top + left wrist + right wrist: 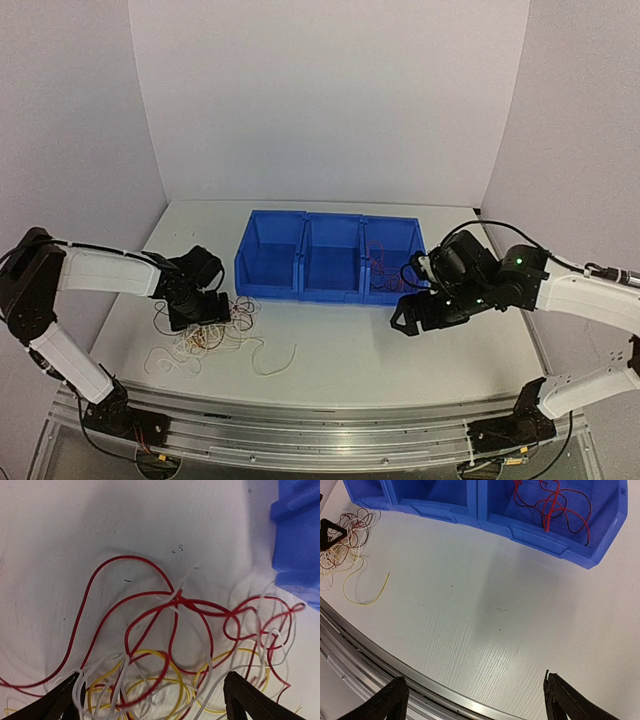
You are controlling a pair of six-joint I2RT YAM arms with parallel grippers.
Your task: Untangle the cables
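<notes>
Showing left gripper [198,303], jaws spread wide, low over tangled cables [176,599] on the near-left table [330,350]. Closing here likely to pinch several crossed strands and drag the knot tighter. Right gripper [413,313] spread wide, empty. Farther back, red strands [554,506] in right compartment of blue bin [300,287].

Cables [178,596] in the pile: red, white & yellow, all mixed. Bin strands [551,504]: mostly bright red, a few darker, near black. Bins [300,288] plain blue, no markings. Counter [485,610] white w/ faint wood-grain lines & tiny dark specks. Left claw [152,680] & right claw [475,680] both black. Left arm [100,270] & right arm [590,295]: white shells, black joints. Rail [320,435] silver-grey. Walls [330,100] pale lilac-grey.
</notes>
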